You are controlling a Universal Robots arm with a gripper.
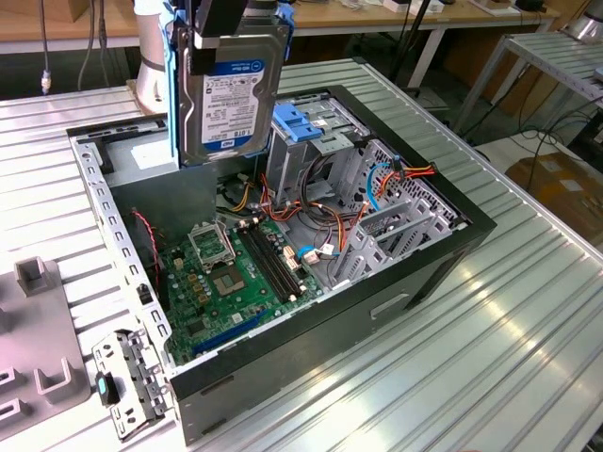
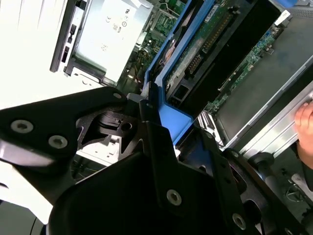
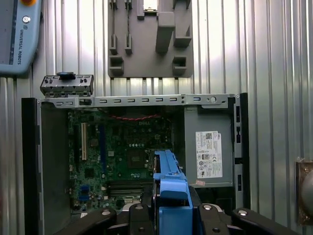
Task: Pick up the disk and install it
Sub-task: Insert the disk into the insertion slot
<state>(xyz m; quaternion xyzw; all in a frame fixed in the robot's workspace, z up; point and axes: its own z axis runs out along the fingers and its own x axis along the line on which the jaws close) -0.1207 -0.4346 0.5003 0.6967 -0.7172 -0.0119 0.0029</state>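
Black two-finger gripper [image 1: 224, 30]: jaws clamped on the disk [image 1: 231, 94], a flat rectangular metal drive with a white-and-blue label, framed by a blue plastic carrier [image 3: 171, 193]. In the first wrist view the black fingers [image 3: 200, 220] sit tight against either side of the carrier. The second wrist view shows the drive's green circuit-board face

In the exterior view the disk hangs upright, label to the camera, off the table and above the open black desktop computer case [image 1: 415, 273]. Cannot tell whether its lower edge touches anything behind it

Just beside the disk, on the exterior view's right: tall bare-metal drive bay [image 1: 311, 160] topped by a light-blue plastic bracket [image 1: 303, 122]. Disk is outside the bay, not seated

Lower down inside the case:
- green motherboard [image 1: 231, 273] flat on the case floor
- orange, red and blue cables [image 1: 311, 212] bundled between the board and a perforated metal cage [image 1: 396, 217]
- grey power-supply box with white sticker [image 3: 209, 154] in the case corner next to the board

Outside the case:
- ribbed aluminium table [image 1: 471, 377] carrying everything
- small metal front-panel bracket [image 1: 132, 377] lying just beside the case wall
- grey plastic fixture plate with raised blocks [image 1: 38, 330] a bit further out
- pale grey-blue teach pendant [image 3: 17, 34] lying near the fixture plate, apart from the case
- a person's hand [image 2: 305, 122] in the second wrist view, past the case wall, near the table ribs
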